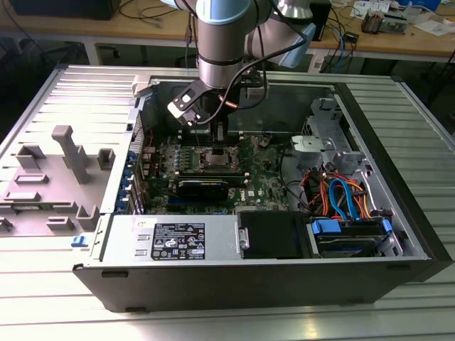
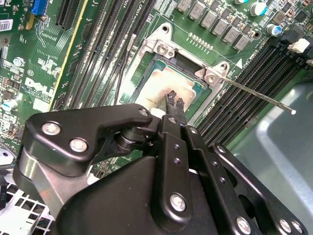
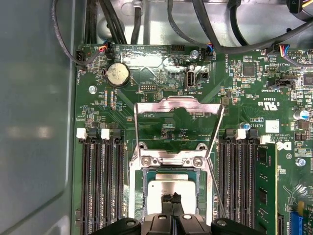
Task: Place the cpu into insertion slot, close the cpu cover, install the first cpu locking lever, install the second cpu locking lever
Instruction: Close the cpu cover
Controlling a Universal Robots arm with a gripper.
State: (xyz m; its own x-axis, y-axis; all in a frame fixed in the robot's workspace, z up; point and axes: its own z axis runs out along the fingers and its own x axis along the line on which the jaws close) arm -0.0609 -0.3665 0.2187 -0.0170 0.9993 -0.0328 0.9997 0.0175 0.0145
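Observation:
The cpu, a silvery square chip, lies flat in the insertion slot on the green motherboard. The cpu cover, a thin metal frame, stands raised open behind the socket. My gripper hangs right over the chip with its two thin black fingertips together, shut and holding nothing. In the second wrist view the same fingertips sit at the cpu. A thin locking lever sticks out free beside the socket. In the exterior view the gripper reaches down into the case above the socket.
Long black memory slots flank the socket on both sides. Black cables run along the case wall behind the board. A graphics card, a power supply and drive cables fill the rest of the open case.

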